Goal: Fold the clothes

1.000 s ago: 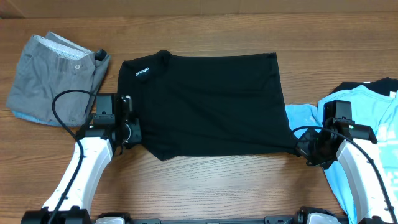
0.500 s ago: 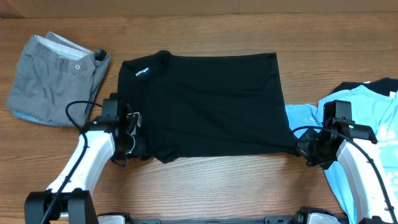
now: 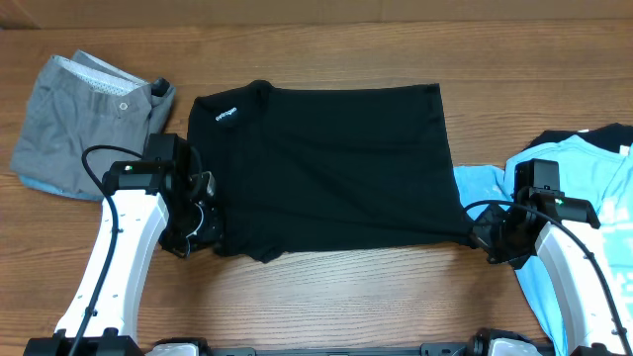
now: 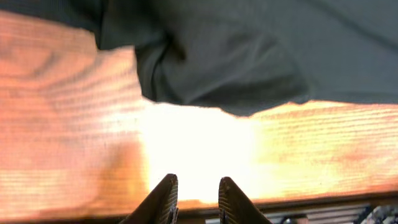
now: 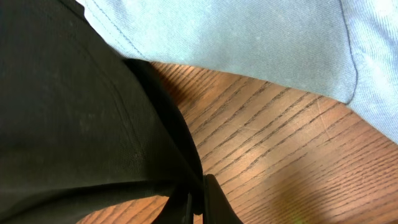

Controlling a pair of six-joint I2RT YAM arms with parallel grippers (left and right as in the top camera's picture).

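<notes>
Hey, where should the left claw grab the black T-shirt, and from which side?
Probably take the black T-shirt at its near left corner, where the hem bulges toward the left claw. Come in low from the robot's side, since the fabric lies flat and only that rounded edge offers a lip. The right claw pinches the near right corner.

Even, bright overhead lighting w/ soft shadows; left wrist view blurry, blown-out glare on table (image 4: 199, 149).

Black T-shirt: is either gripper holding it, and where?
The right gripper pinches the black T-shirt at its hem corner beside the light blue T-shirt. The left gripper is open over the table, holding nothing.
</notes>
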